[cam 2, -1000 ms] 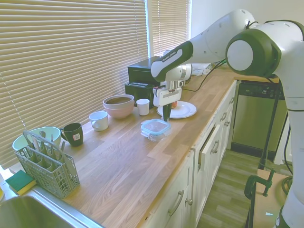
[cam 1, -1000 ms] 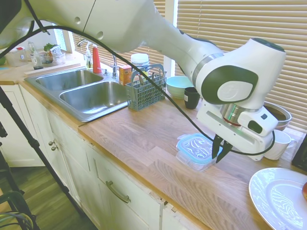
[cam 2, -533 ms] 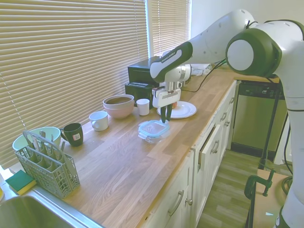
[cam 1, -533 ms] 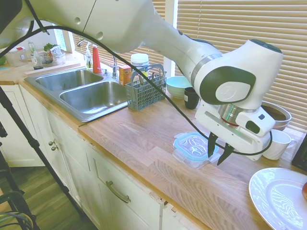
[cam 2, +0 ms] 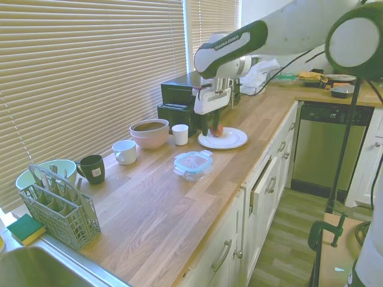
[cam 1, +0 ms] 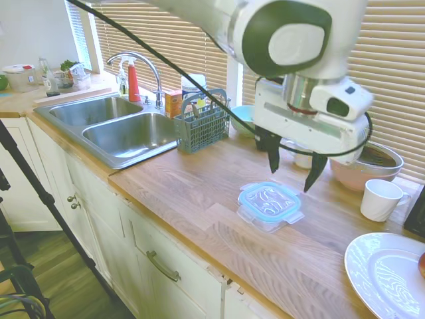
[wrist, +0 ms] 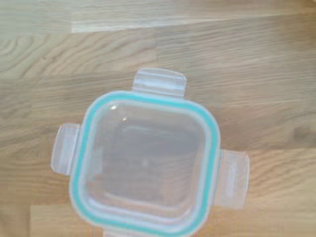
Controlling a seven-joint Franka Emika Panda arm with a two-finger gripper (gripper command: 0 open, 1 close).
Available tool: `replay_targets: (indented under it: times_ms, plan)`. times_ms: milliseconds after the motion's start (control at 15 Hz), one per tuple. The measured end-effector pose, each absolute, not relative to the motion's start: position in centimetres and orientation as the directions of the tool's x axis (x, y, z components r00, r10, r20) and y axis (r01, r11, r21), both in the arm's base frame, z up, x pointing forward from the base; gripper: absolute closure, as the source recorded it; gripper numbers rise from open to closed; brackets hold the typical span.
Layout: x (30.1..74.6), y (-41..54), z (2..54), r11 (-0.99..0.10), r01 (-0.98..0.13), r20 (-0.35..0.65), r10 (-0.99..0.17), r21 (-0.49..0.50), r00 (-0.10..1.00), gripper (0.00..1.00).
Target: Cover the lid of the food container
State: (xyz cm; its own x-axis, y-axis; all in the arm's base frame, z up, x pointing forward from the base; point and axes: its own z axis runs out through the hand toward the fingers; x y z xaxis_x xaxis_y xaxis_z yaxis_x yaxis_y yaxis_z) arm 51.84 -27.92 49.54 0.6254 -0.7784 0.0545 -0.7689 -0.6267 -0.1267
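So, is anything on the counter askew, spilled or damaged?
Nothing stands out. The lid sits flat and square on the food container, its flaps sticking out, not folded down. No spill shows on the counter. The gripper hangs open above, touching nothing.

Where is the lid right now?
The lid sits on the food container on the wooden counter, below the raised open gripper, near the white plate.

Bare counter (cam 1: 199, 193) lies open left of and below the lidded container (cam 1: 269, 207) at frame centre. The gripper (cam 1: 292, 169) hangs above it, fingers spread. Right stand a white cup (cam 1: 380, 199), pink bowl (cam 1: 364, 166) and plate (cam 1: 385, 276).
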Motion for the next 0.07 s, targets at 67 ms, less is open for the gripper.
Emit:
replay_targets:
  times_ms: [67]
  plan:
    - [51.69,-27.33,50.17,-0.637,-0.764,0.060,-0.771,-0.106,0.634,0.00]
